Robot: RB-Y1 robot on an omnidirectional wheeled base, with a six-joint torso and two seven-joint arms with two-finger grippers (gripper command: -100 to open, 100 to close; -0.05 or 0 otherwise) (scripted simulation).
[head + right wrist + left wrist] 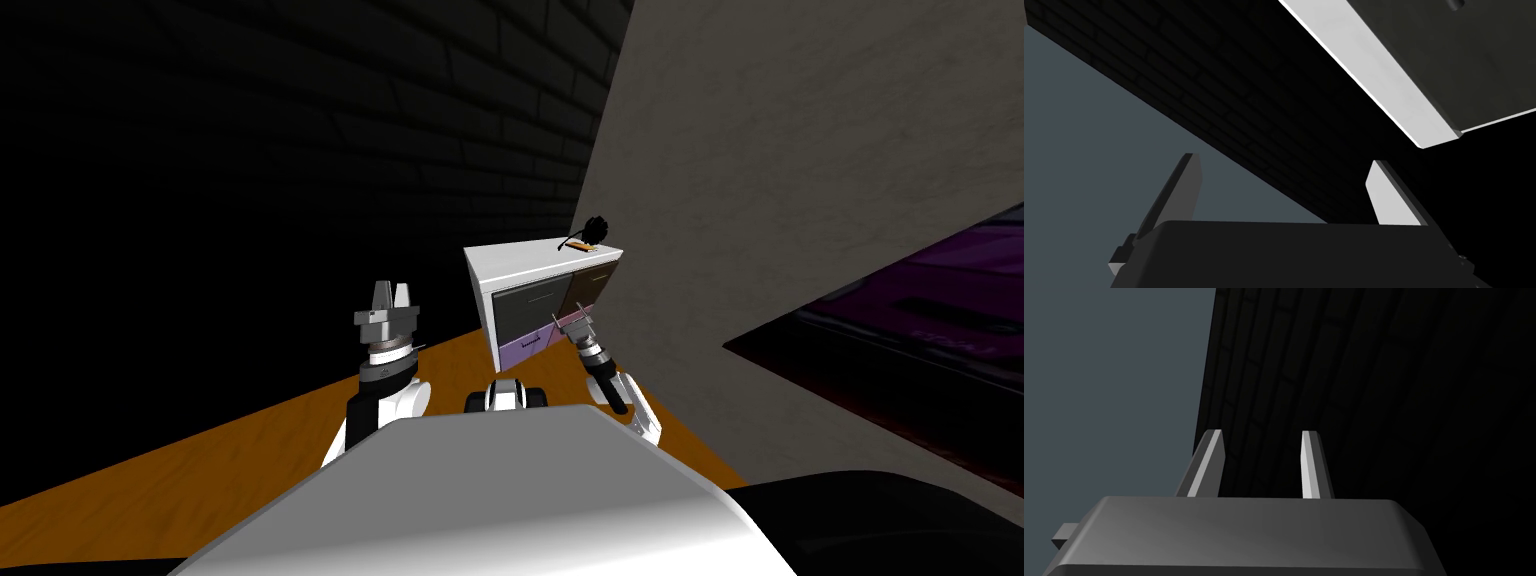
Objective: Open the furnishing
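a small white box-shaped cabinet (528,260) with coloured drawer fronts stands on the orange floor (250,450). its right side is against the pale grey plaster wall (800,150), and a dark brick wall (300,120) is behind it. its front has a dark grey drawer panel (528,305) at the upper left, a brown panel (592,284) beside that, and a purple panel (525,347) below. all the fronts look flush with the frame, so the cabinet is still closed. a small black rounded object (594,230) lies on the cabinet top near the plaster wall, with something thin and orange beside it.

our right gripper (578,322) is low at the cabinet front, by the lower edge of the brown panel and near the purple one. its two pale blade fingers (1381,192) are spread wide with nothing between them. in the right wrist view the white edge of the cabinet frame runs just past the fingertips, with a dark grey panel beyond it. the gripper may be touching the front, but from this angle we cannot tell.

our left gripper (391,292) is raised and points upward, well apart from the cabinet on its left side. its fingers (1310,463) stand parallel with a narrower gap than the right pair, and they hold nothing.
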